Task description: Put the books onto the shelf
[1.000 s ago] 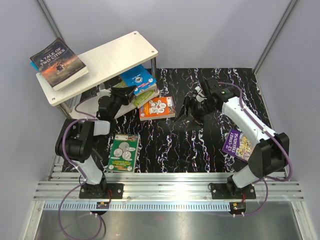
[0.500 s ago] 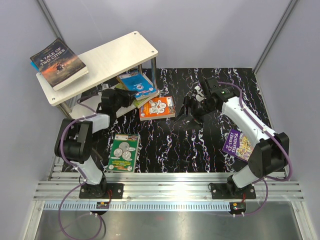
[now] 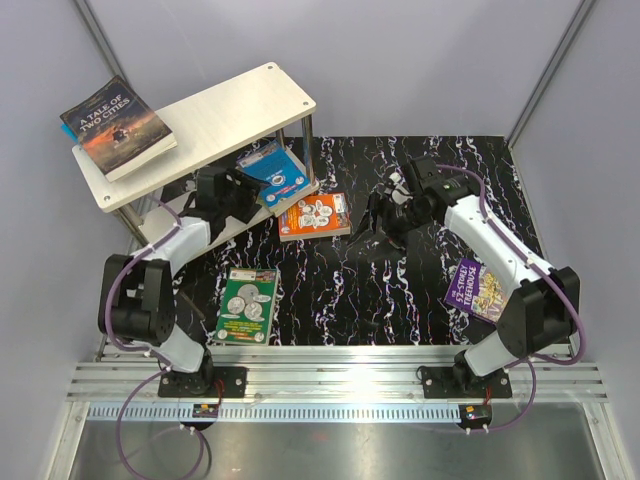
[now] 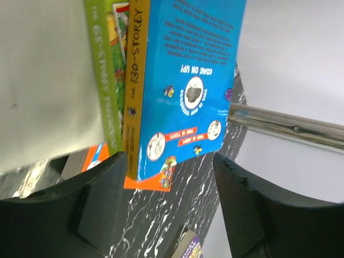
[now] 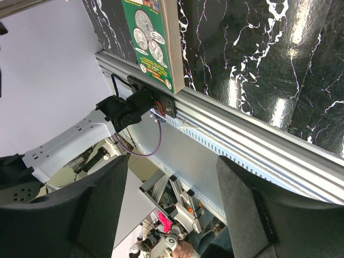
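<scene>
On the lower board of the shelf (image 3: 240, 105), a small stack of books is lying with a blue book (image 3: 276, 166) on top, its end jutting past the board's edge. The left end effector (image 3: 243, 189) is hovering just in front of that stack, its fingers standing well apart on either side of the blue book's corner and gripping nothing. In the left wrist view, a yellow spine (image 4: 135, 80) and a green spine (image 4: 102, 70) are showing beneath the blue cover. "A Tale of Two Cities" (image 3: 118, 127) is resting on the top board's left end. On the bench (image 3: 400, 300), an orange book (image 3: 314, 216), a green book (image 3: 247, 305) and a purple book (image 3: 478, 288) are lying flat, well apart. The right end effector (image 3: 380, 225) is hanging beside the orange book, open and empty.
</scene>
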